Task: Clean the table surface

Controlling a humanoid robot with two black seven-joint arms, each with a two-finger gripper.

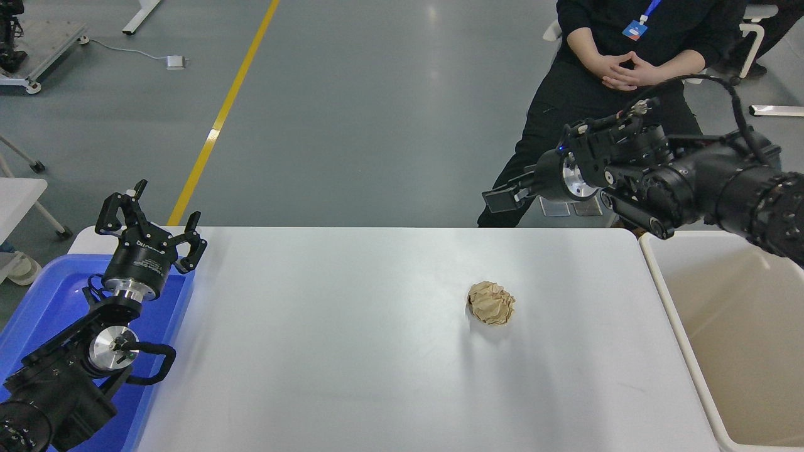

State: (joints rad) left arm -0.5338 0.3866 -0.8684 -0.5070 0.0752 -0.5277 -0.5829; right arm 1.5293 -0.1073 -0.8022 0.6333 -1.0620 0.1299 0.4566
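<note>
Up high, the right gripper point(502, 199) hovers over the table surface point(352, 351).

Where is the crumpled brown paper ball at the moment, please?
In the head view the crumpled brown paper ball lies on the table surface, right of centre, between the beige bin and the table's middle, below the raised right gripper.

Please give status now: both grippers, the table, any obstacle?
Left gripper open, parked over blue tray. Right gripper above far table edge. Paper ball on table. No obstacle.
</note>
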